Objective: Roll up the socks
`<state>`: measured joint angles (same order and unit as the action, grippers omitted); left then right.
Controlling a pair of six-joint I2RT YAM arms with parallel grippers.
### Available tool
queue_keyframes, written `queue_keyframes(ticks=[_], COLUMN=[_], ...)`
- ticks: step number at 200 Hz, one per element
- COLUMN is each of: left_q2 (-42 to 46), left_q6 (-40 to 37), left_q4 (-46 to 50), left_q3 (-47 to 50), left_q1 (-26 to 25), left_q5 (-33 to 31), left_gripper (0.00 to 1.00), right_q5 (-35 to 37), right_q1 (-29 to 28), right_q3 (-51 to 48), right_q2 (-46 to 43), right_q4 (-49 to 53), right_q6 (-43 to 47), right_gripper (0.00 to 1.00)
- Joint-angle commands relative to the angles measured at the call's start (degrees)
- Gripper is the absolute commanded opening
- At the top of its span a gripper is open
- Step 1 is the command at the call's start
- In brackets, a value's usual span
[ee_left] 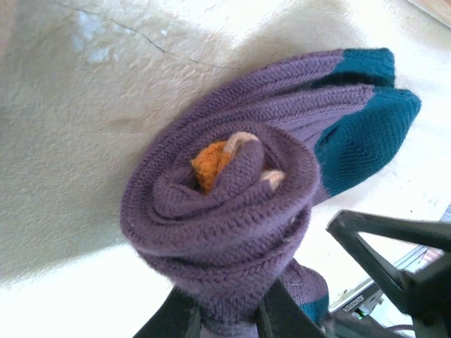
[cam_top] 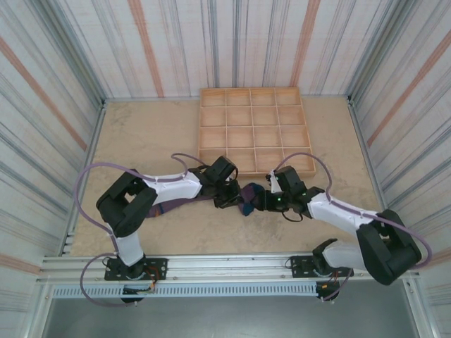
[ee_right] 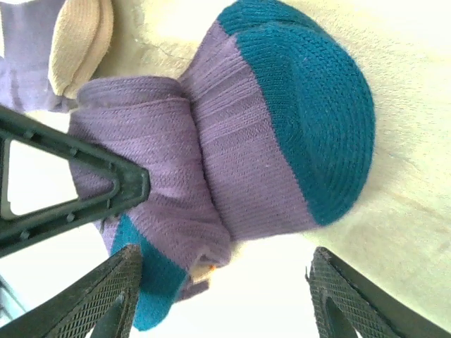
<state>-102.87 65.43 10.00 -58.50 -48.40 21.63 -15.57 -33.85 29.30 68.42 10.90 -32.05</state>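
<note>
Table (cam_top: 141, 141): tan, mottled top, seen w/ a fine crack in the left wrist view (ee_left: 84, 141). A wooden tray (cam_top: 251, 126), 4x4 grid, is set flat at far centre, slightly to the right. Socks (cam_top: 248, 199) are found at near centre, close to the tray's near edge, not touching it. They are partly rolled (ee_left: 232, 211), w/ a teal part laid flat on the top (ee_right: 310, 113).
</note>
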Motion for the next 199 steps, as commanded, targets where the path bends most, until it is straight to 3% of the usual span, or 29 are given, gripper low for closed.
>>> queue_keyframes(ticks=[1,51,98,141,199], left_q2=[-2.85,-3.43,-3.75,-2.98,-2.34], left_q6=[2.12,2.94,2.79,2.33,2.77], left_q4=[6.96,6.18,6.43,6.89,5.16], left_q3=[1.46,1.46,1.55,1.97,4.09], left_q1=[-0.55,-0.44,0.36,1.2,1.91], left_q5=[0.15,1.76,2.74,2.73,3.42], left_gripper=[0.0,0.0,0.0,0.0,0.0], right_q5=[13.74,32.85,41.06,44.77,49.74], right_q1=[-5.6,-20.71,-31.71,-34.57,-35.5], right_q3=[2.08,3.82,7.45,11.03,10.04], right_q2=[-4.91,-9.12,-0.4,10.81,15.24], right_q4=[9.27,10.48,7.58,6.46,4.61], right_q6=[3.7,7.38,14.51,15.16,12.78], right_gripper=[0.67,0.7,0.69,0.67,0.63])
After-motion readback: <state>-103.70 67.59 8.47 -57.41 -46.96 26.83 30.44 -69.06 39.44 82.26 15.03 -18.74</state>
